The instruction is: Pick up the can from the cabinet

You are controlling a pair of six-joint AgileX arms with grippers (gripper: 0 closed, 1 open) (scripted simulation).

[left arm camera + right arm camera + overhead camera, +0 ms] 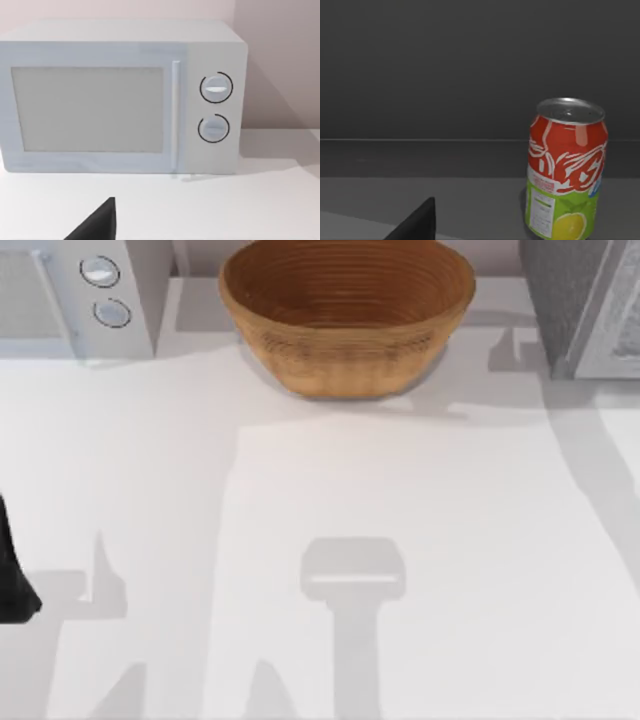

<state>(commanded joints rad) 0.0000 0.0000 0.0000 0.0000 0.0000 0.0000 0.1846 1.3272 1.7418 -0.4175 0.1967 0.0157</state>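
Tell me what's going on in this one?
Nothing is held yet. The right wrist view looks into a dark grey cabinet where the can stands upright on its floor, ungrasped. The left wrist view faces a white microwave. In the top view a woven bowl sits at the table's far edge, and the left arm shows at the left edge.

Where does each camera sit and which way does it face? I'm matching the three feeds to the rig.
Top view: above the table, looking down at the woven bowl; a dark piece of the left arm at the left edge.
Left wrist view: on the left arm, facing the microwave; a dark gripper part.
Right wrist view: on the right arm, facing the can inside the grey cabinet.
Shared: top and left wrist views both show the microwave.
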